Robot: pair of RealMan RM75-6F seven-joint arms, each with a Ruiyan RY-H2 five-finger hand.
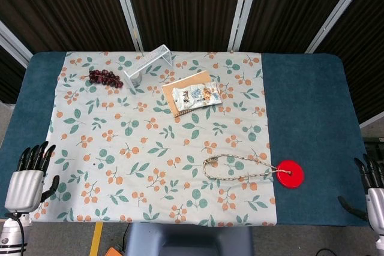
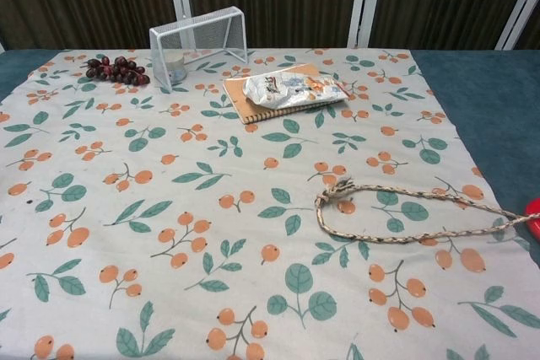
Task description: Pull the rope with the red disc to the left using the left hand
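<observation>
A braided rope (image 1: 235, 168) lies in a loop on the floral cloth, right of centre near the front edge. Its right end is tied to a red disc (image 1: 290, 174) on the blue table surface. The chest view shows the rope (image 2: 396, 217) at centre right and only a sliver of the disc (image 2: 534, 207) at the right edge. My left hand (image 1: 29, 179) hovers open at the front left corner, far from the rope. My right hand (image 1: 372, 191) hovers open at the front right edge, partly cut off. Neither hand shows in the chest view.
At the back stand a white goal frame (image 1: 150, 64) and a bunch of dark grapes (image 1: 105, 78). A brown notebook (image 1: 186, 88) with a snack packet (image 1: 197, 96) on it lies back centre. The floral cloth (image 1: 120, 148) covers most of the blue table (image 1: 312, 100).
</observation>
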